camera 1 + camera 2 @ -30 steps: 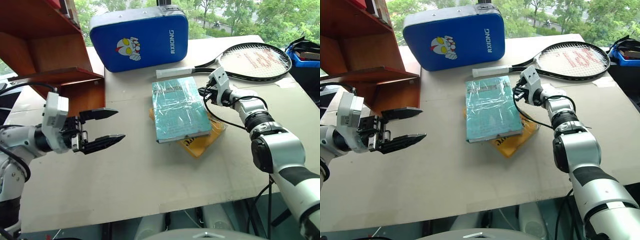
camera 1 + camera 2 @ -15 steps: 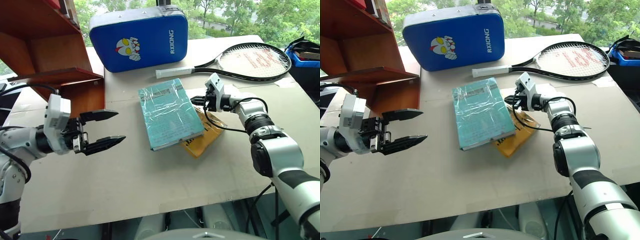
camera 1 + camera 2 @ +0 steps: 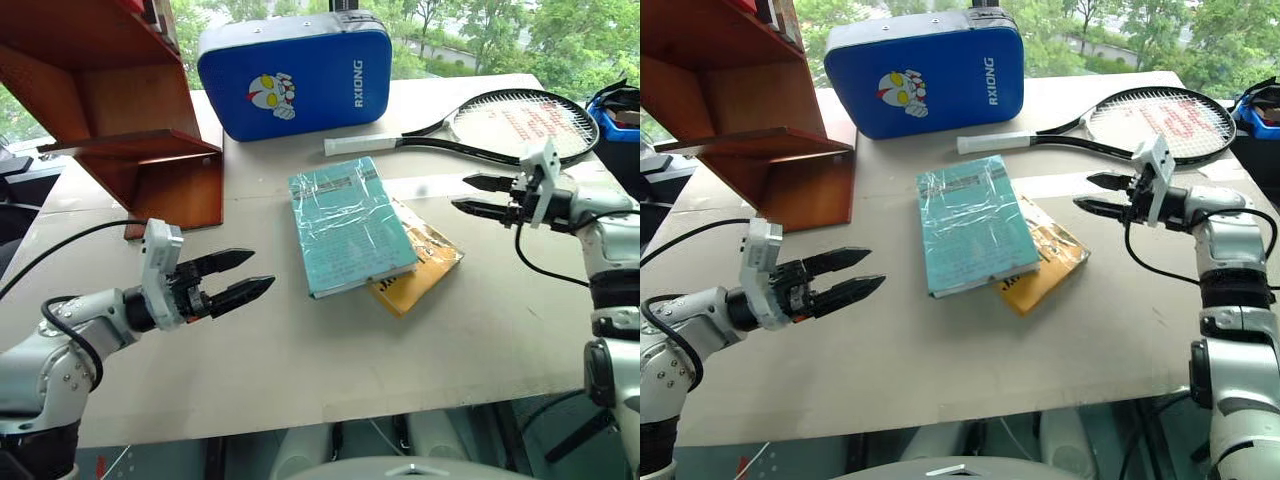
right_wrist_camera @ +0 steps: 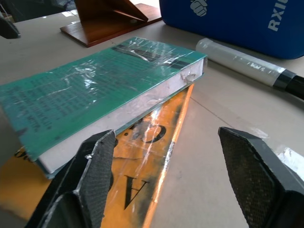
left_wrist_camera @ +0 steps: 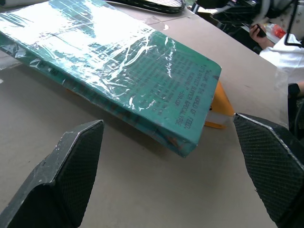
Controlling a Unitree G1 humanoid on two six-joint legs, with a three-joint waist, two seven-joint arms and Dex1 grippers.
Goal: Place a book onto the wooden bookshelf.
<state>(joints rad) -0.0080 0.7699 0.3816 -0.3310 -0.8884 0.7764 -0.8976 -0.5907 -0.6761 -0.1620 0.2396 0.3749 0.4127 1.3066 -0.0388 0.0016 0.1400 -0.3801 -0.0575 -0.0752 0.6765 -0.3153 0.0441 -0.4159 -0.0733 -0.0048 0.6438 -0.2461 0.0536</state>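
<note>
Daylight and green trees are seen beyond the far edge of a broad cardboard-covered table [image 3: 300, 370]. At its back a blue padded case [image 3: 295, 72] is stood on edge, and a tennis racket [image 3: 510, 122] is laid just beside it. At the table's left corner stands the wooden bookshelf [image 3: 130, 130], its lower board bare.

Near the middle of the table the book [image 3: 350, 225] is lying flat, cover up, partly stacked on a thinner yellow book [image 3: 425, 265] that sticks out from under its right edge. Neither is touched by a gripper. The left gripper [image 3: 238, 282] is held low over the table to the book's left, its fingers spread apart and aimed toward the spine side; nothing is held between them. The right gripper [image 3: 478, 195] is held to the book's right, clear of it, fingers likewise apart and empty.

The book is judged thick, stiff and fairly heavy for a two-finger grip. Its glossy plastic wrap is wrinkled and is likely to be slippery, so a pinch on the cover alone could slide. A hold across the full thickness, near the middle of a long edge, would probably be steadiest. Because the right side is raised on the yellow book, a small gap may be offered there for a lower finger. Care would be needed lest the yellow book be dragged along.
</note>
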